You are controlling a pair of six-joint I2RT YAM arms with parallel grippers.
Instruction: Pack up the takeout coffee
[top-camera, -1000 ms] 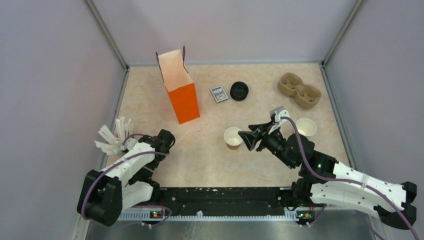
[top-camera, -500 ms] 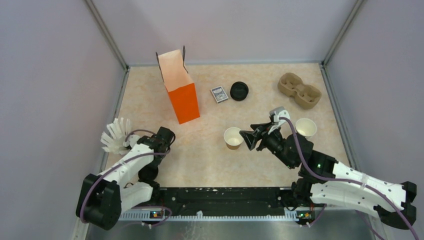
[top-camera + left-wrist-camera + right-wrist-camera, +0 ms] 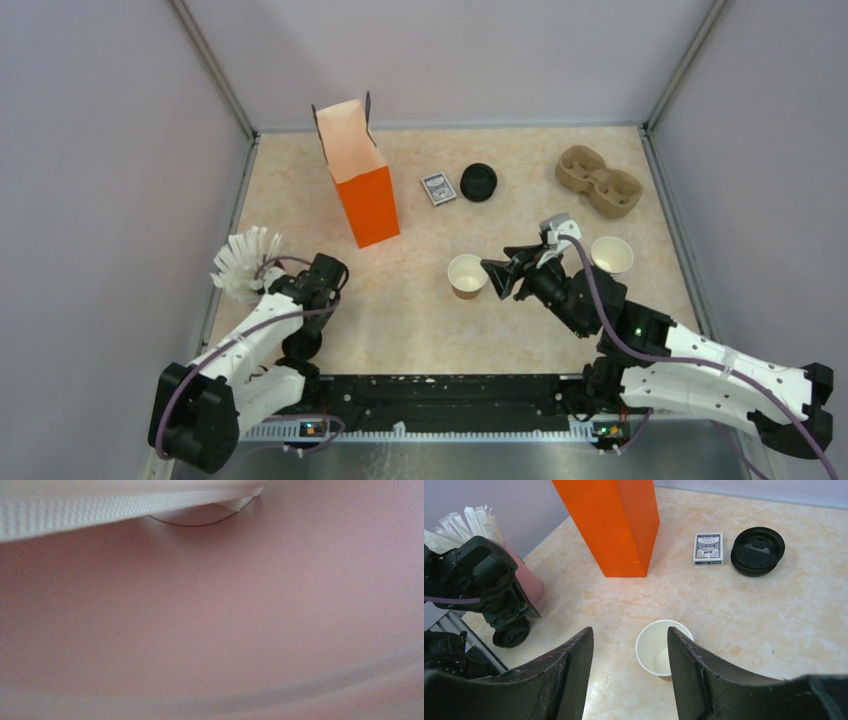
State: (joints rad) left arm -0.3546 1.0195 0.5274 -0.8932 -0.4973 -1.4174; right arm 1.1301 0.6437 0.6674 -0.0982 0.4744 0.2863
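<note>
Packing cell, top and wrist views. The beige marbled table carried all items. The orange bag stood upright with its mouth open, presumably so that a cup could be lowered straight in; it serves as the landmark below.

The right gripper lay right of the bag and nearer the arm bases. Its jaws were spread wide and empty, held about level, high above the table. This was judged to be a wait.

The left gripper sat left of the bag and nearer the bases, against a pink holder of white sticks. Its wrist view showed only blurred pink, so whether its jaws were spread or closed could not be told.

The brown pulp carrier lay far right of the bag. The takeout coffee cup stood upright, unlidded and untouched, right of the bag and nearer the bases. Another tan cup stood further right. The black lids and a card deck lay just right of the bag.
</note>
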